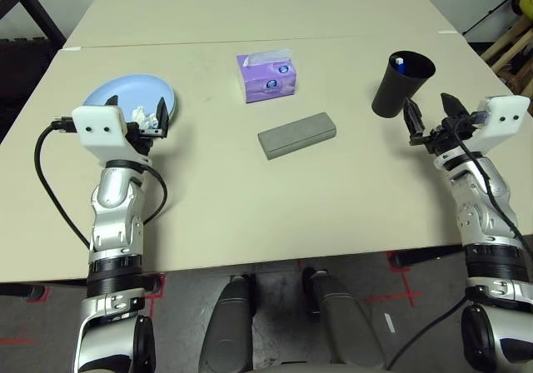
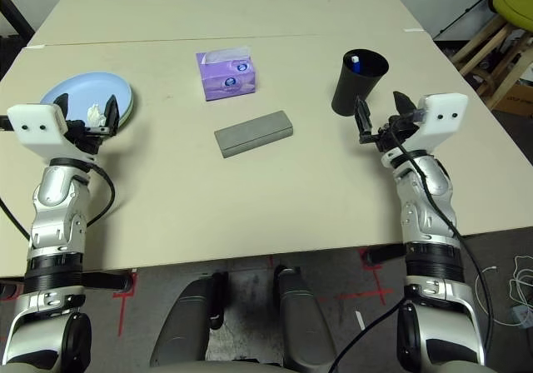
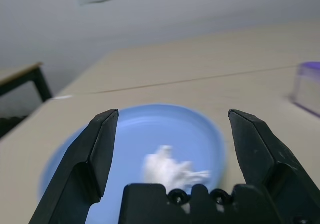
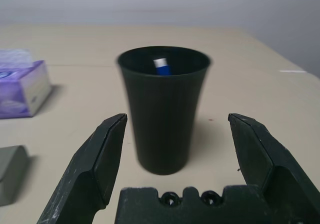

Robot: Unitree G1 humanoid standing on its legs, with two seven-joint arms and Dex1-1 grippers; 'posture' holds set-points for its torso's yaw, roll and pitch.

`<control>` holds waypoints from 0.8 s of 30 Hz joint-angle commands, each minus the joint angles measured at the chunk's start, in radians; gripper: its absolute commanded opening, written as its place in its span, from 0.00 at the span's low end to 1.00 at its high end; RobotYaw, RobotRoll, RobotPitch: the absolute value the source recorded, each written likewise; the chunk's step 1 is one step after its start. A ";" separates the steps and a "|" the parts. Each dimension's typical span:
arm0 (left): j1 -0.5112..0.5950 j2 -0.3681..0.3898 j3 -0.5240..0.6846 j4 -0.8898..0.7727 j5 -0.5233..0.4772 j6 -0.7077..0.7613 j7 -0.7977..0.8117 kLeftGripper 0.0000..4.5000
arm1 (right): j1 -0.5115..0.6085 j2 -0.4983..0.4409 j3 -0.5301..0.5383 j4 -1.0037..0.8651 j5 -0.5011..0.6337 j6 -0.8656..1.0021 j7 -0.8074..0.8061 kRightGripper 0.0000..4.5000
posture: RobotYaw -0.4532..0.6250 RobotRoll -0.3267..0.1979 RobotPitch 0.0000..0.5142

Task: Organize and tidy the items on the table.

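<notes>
Spread wide and empty, the left jaws (image 1: pixel 140 123) have the light blue plate (image 1: pixel 137 90) and crumpled tissue (image 3: pixel 172 171) just beyond them; the right jaws (image 1: pixel 435 123), equally wide, face the black cup (image 1: pixel 402 84), pen (image 2: pixel 356 63) inside. Tidying looks mostly done; the tissue likely remains. Between both jaws, the glasses case (image 1: pixel 297 135) and purple tissue box (image 1: pixel 267 77) stand on the surface (image 1: pixel 225 215).

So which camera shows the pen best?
The right wrist view: the pen stands out there inside the cup, its white end and blue part clear above the dark interior. Both eye views show just a small bit of it in the cup's mouth. I can't make it out in the left wrist view.
</notes>
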 commanded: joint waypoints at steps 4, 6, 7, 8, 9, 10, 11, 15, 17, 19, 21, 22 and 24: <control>0.042 0.003 0.041 -0.009 -0.042 0.004 -0.009 1.00 | -0.007 0.014 -0.007 0.007 -0.001 0.010 -0.026 0.99 | 0.54 0.62 0.30; 0.042 0.003 0.042 -0.007 -0.062 0.024 -0.019 1.00 | -0.011 0.018 -0.012 0.006 0.000 0.010 -0.039 0.99 | 0.53 0.62 0.30; 0.041 0.002 0.043 -0.006 -0.076 0.032 -0.028 1.00 | -0.013 0.020 -0.016 0.008 0.000 0.004 -0.045 0.99 | 0.53 0.62 0.29; 0.040 0.001 0.043 -0.005 -0.090 0.037 -0.036 1.00 | -0.015 0.021 -0.018 0.011 0.002 -0.003 -0.045 0.99 | 0.53 0.62 0.29; 0.037 -0.001 0.045 -0.003 -0.105 0.042 -0.045 1.00 | -0.014 0.024 -0.020 0.012 0.008 -0.012 -0.040 0.99 | 0.53 0.62 0.29; 0.033 -0.002 0.046 0.000 -0.117 0.045 -0.051 1.00 | -0.015 0.028 -0.024 0.013 0.016 -0.021 -0.036 0.99 | 0.52 0.62 0.29; 0.027 -0.003 0.047 0.003 -0.129 0.046 -0.057 1.00 | -0.016 0.033 -0.027 0.012 0.025 -0.025 -0.033 0.99 | 0.52 0.62 0.28; 0.009 0.003 0.042 0.020 -0.144 0.051 -0.069 1.00 | -0.007 0.042 -0.028 0.009 0.023 -0.034 -0.045 0.99 | 0.52 0.62 0.27; 0.003 0.003 0.040 0.026 -0.147 0.053 -0.073 1.00 | 0.004 0.044 -0.029 0.001 0.022 -0.033 -0.052 0.99 | 0.52 0.62 0.26; -0.002 0.002 0.039 0.030 -0.149 0.056 -0.074 1.00 | 0.012 0.041 -0.029 -0.006 0.016 -0.025 -0.060 0.99 | 0.52 0.62 0.26; -0.003 0.000 0.039 0.033 -0.149 0.057 -0.074 1.00 | 0.015 0.035 -0.029 -0.007 0.013 -0.021 -0.066 0.99 | 0.51 0.62 0.27; -0.001 -0.001 0.039 0.032 -0.149 0.060 -0.074 1.00 | 0.015 0.031 -0.027 -0.007 0.013 -0.018 -0.066 0.99 | 0.51 0.62 0.27; 0.003 -0.002 0.037 0.031 -0.150 0.063 -0.075 1.00 | 0.015 0.022 -0.019 -0.009 0.011 -0.004 -0.056 0.99 | 0.51 0.62 0.27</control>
